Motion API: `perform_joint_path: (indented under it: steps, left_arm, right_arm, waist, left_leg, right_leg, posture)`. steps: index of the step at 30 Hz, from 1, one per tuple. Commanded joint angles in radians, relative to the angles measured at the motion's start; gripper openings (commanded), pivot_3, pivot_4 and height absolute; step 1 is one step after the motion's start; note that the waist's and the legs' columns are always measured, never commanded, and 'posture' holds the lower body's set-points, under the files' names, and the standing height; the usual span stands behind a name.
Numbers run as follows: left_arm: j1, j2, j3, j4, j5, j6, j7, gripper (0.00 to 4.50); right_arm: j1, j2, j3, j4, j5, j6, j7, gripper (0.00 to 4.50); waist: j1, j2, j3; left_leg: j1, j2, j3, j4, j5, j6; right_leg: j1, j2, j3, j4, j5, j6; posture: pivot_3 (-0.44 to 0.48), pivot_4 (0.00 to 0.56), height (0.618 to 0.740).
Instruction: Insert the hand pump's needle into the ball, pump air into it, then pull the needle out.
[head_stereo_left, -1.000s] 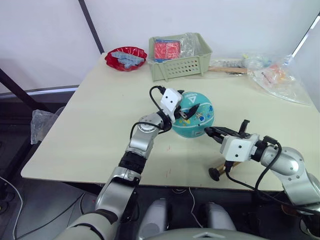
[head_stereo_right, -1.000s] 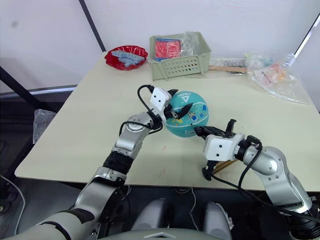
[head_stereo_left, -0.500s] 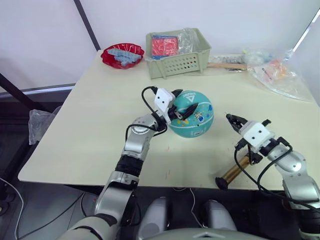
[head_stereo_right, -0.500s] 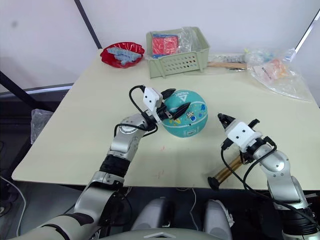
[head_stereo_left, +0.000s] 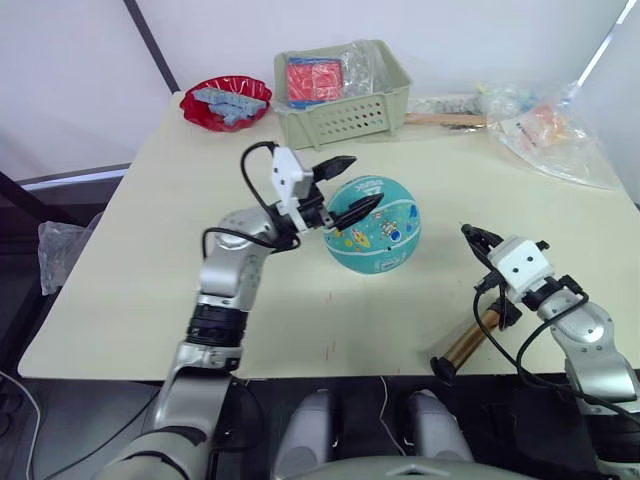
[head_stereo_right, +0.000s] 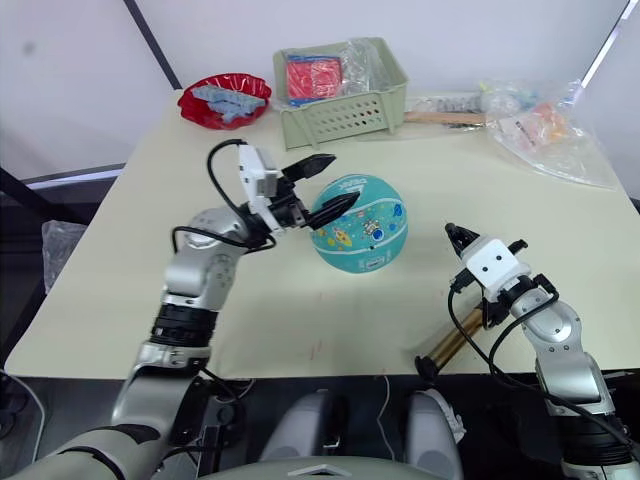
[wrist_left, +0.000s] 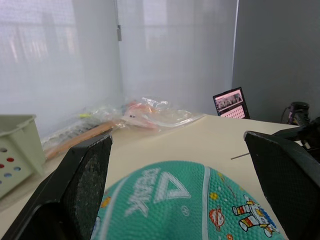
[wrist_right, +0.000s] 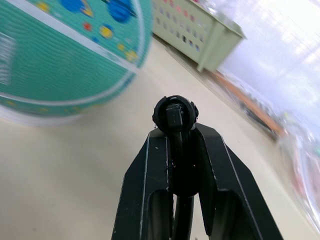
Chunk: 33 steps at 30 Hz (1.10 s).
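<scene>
Left gripper (head_stereo_left: 340, 185) spread wide, both fingers clear of the ball (head_stereo_left: 373, 224). Ball sits mid-table (head_stereo_left: 150, 240). Right of ball: right gripper (head_stereo_left: 474, 239) clenched on needle (wrist_right: 174, 114). Hand pump (head_stereo_left: 468, 340) lies at table's near edge.
</scene>
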Motion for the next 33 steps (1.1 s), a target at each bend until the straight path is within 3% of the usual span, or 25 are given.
perform_joint_path:
  steps: [1, 9, 15, 24, 33]
  left_arm:
    - [0.043, 0.103, 0.029, -0.093, -0.096, 0.073, -0.148, 4.50]
    - [0.199, 0.282, 0.101, -0.137, -0.173, 0.095, -0.335, 4.50]
    - [0.316, 0.338, 0.142, -0.162, -0.173, 0.074, -0.386, 4.50]
    - [0.504, 0.369, 0.216, -0.221, -0.180, 0.046, -0.392, 4.50]
    - [0.554, 0.361, 0.231, -0.253, -0.188, 0.045, -0.376, 4.50]
  right_arm:
    - [-0.013, 0.006, -0.038, -0.004, 0.027, -0.017, -0.016, 0.09]
    - [-0.058, 0.000, -0.065, 0.054, 0.056, -0.017, -0.029, 0.09]
    - [-0.115, -0.004, -0.082, 0.123, 0.071, -0.024, -0.034, 0.09]
    - [-0.298, -0.021, -0.117, 0.326, 0.082, -0.049, -0.061, 0.09]
    - [-0.416, -0.033, -0.119, 0.448, 0.088, -0.094, -0.056, 0.09]
  waist:
    - [-0.007, -0.001, 0.001]
    - [-0.026, -0.003, 0.002]
    - [-0.028, -0.003, 0.002]
    - [-0.029, -0.003, 0.002]
    - [-0.028, -0.003, 0.002]
  left_leg:
    - [0.001, 0.000, 0.003, 0.000, 0.000, 0.001]
    - [0.001, 0.005, 0.019, 0.000, -0.003, 0.005]
    - [0.002, 0.006, 0.025, 0.000, -0.004, 0.006]
    - [0.001, 0.008, 0.024, 0.000, -0.004, 0.006]
    - [0.000, 0.006, 0.020, 0.000, -0.004, 0.005]
  right_leg:
    - [-0.001, 0.001, 0.003, 0.000, 0.000, 0.000]
    - [-0.009, 0.006, 0.021, 0.001, 0.003, 0.002]
    - [-0.010, 0.006, 0.026, 0.001, 0.005, 0.003]
    - [-0.010, 0.006, 0.023, 0.001, 0.005, 0.002]
    - [-0.009, 0.005, 0.020, 0.000, 0.005, 0.002]
  posture:
    - [0.000, 0.150, 0.738]
    - [0.000, 0.150, 0.738]
    - [0.000, 0.150, 0.738]
    - [0.000, 0.150, 0.738]
    - [0.000, 0.150, 0.738]
